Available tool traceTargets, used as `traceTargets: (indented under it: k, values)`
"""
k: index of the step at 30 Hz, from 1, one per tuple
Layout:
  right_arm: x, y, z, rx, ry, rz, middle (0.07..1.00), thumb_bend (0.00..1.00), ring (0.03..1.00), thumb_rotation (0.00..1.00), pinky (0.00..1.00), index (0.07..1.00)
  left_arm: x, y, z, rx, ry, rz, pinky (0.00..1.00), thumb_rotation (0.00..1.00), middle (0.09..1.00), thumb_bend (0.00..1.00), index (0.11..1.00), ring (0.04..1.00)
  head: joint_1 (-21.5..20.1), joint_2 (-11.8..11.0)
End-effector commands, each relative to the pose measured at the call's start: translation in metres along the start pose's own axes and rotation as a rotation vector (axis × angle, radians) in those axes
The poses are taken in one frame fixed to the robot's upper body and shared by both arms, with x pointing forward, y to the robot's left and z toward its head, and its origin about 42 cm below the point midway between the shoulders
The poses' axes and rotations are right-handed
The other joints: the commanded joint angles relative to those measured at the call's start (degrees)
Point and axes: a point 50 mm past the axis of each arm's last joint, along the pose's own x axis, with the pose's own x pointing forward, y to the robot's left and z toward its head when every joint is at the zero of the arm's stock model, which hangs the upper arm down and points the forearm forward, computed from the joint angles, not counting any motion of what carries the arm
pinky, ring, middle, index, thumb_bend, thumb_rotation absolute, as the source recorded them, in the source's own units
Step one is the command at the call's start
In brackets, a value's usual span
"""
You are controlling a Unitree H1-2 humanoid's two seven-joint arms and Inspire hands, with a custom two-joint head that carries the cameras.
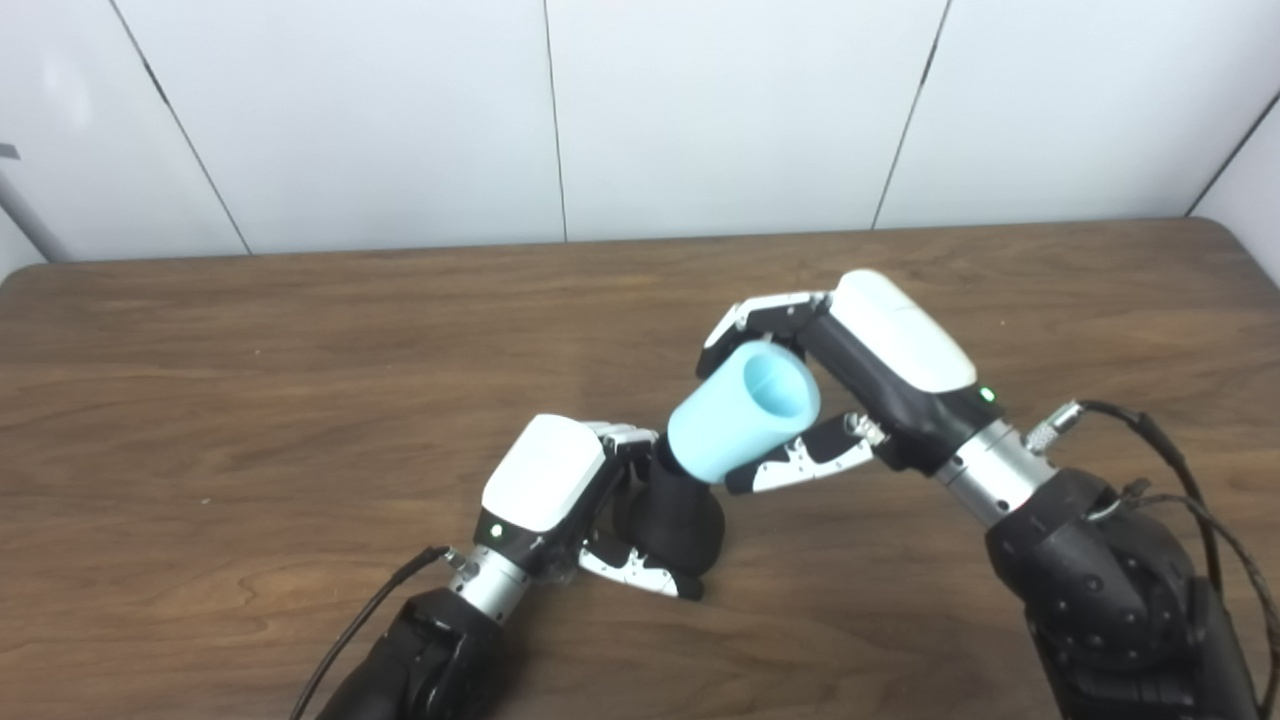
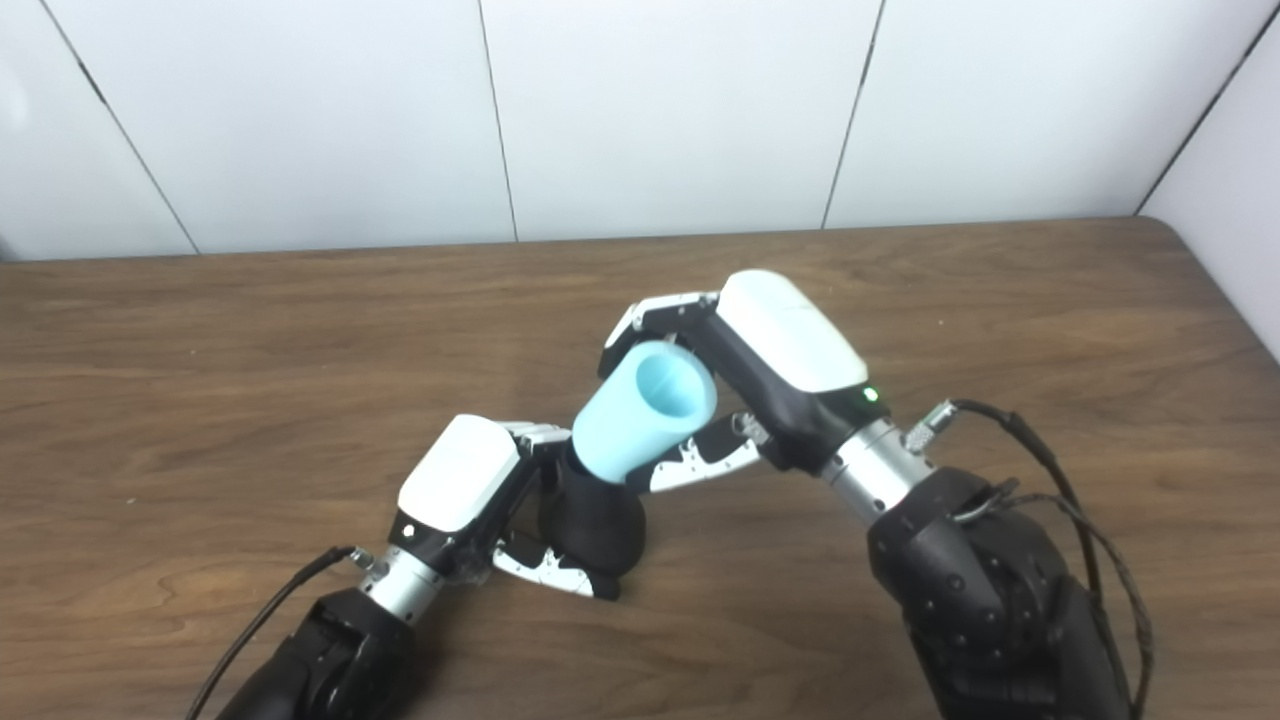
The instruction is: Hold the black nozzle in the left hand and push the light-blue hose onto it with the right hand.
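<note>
The black nozzle (image 1: 675,525) stands on the wooden table (image 1: 250,380) with its narrow neck pointing up. My left hand (image 1: 560,495) is shut on its wide base, thumb along the front. The light-blue hose (image 1: 740,415), a short open tube, sits with its lower end over the nozzle's neck and its open mouth facing up and right. My right hand (image 1: 850,375) is shut on the hose, fingers curled over the top and thumb under it. How deep the neck sits inside the hose is hidden.
White wall panels (image 1: 560,120) rise behind the table's far edge. Black cables (image 1: 1190,470) trail from my right wrist, and one cable (image 1: 360,620) runs from my left wrist.
</note>
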Motion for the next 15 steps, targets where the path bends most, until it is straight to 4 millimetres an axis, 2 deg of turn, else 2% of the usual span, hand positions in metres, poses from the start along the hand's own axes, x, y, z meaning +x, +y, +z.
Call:
traceTargets:
  k: [1,7,15]
  values:
    - [0.005,-0.026,0.016,-0.023,-0.083,-0.108,0.505,0.49,0.383,0.0,0.3,0.533,-0.05,-0.056,-0.013,-0.025,0.137,-0.295,0.41,0.0,0.508,0.48,0.468,0.507,0.0,0.1]
    - [0.005,-0.046,0.021,-0.014,-0.102,-0.149,0.53,0.5,0.384,0.0,0.36,0.513,-0.05,-0.057,-0.013,-0.019,0.146,-0.302,0.4,0.0,0.52,0.48,0.463,0.513,-0.1,0.1]
    - [0.003,-0.044,0.021,-0.017,-0.08,-0.131,0.52,0.5,0.387,0.0,0.34,0.504,-0.051,-0.056,-0.013,-0.024,0.145,-0.296,0.41,0.0,0.507,0.48,0.467,0.498,0.1,0.3]
